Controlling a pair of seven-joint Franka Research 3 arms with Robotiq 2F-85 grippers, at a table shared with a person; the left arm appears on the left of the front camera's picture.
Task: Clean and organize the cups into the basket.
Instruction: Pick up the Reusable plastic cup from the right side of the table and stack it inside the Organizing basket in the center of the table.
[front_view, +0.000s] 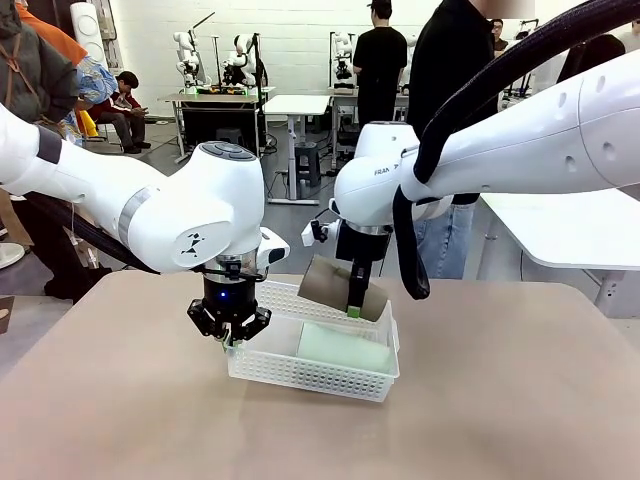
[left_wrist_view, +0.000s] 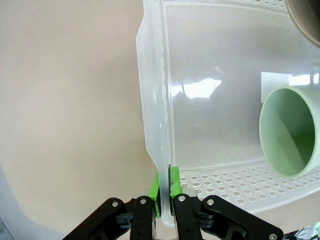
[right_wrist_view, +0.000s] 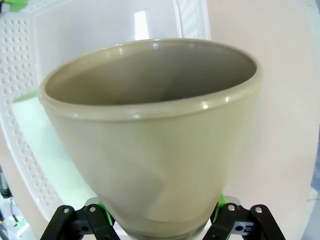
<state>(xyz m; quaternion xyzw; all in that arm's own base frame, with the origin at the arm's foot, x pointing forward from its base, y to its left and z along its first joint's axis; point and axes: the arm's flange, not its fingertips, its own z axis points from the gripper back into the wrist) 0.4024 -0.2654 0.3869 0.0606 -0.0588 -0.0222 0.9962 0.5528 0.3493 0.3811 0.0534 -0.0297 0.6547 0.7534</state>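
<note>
Left gripper (front_view: 232, 338) pinches the wall of the white perforated plastic basket (front_view: 300, 372); right gripper (front_view: 353, 311), clamping the tall tan-brown tumbler (front_view: 322, 282) seemingly just above it, should lower, then release.

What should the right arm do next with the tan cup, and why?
Probably lower it down and only then open. The right gripper holds the tan-brown cup on its side above the white basket's far side, the mint green cup lies inside with bare floor beside it, and the left gripper pinches the basket's wall.
</note>
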